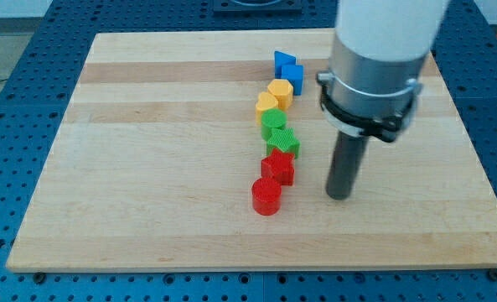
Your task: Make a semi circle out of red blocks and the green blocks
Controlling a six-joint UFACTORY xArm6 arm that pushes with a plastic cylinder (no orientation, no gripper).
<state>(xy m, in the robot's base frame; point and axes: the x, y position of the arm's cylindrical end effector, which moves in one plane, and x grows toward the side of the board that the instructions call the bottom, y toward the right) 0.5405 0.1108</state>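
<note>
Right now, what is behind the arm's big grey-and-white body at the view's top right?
Only bare wooden board shows around it. The body covers the board's top-right stretch, so anything there is hidden. The blue blocks sit clear, left of it. My tip is right of the red blocks.

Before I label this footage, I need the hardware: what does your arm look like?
A wide white cylinder, then a grey metal section ringed by a black clamp, ending in a straight dark rod. My tip is blunt and round. No cables or markings show.

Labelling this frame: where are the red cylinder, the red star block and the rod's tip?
red cylinder (pixel 266 194): camera view, top face.
red star block (pixel 278 165): camera view, top face.
my tip (pixel 339 195): camera view, rod's bottom end.
</note>
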